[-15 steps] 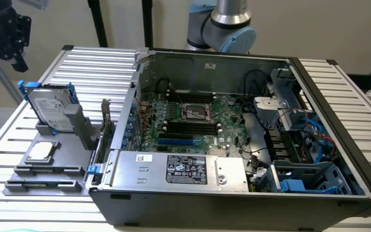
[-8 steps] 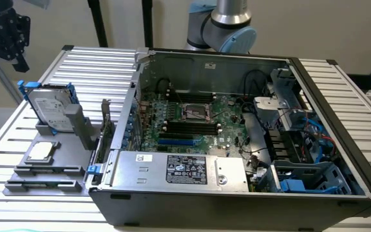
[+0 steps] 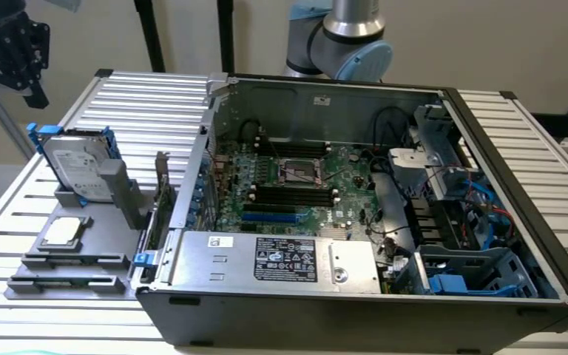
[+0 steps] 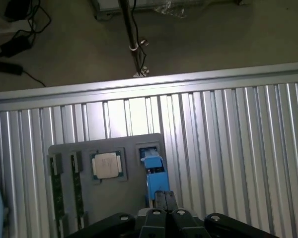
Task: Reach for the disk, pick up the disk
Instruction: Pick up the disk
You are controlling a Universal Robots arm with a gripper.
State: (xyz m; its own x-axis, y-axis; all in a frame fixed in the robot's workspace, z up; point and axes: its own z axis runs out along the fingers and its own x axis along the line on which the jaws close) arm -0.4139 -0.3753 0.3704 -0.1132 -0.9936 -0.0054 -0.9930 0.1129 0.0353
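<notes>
Gripper (image 4: 165, 195), closed and empty, hovers above disk (image 4: 153, 172); disk stands on edge, long axis near upright.

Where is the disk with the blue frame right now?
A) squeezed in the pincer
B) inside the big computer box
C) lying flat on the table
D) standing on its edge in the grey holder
D: the disk stands on its edge in the grey holder, outside the open computer case, with nothing gripping it.
</notes>
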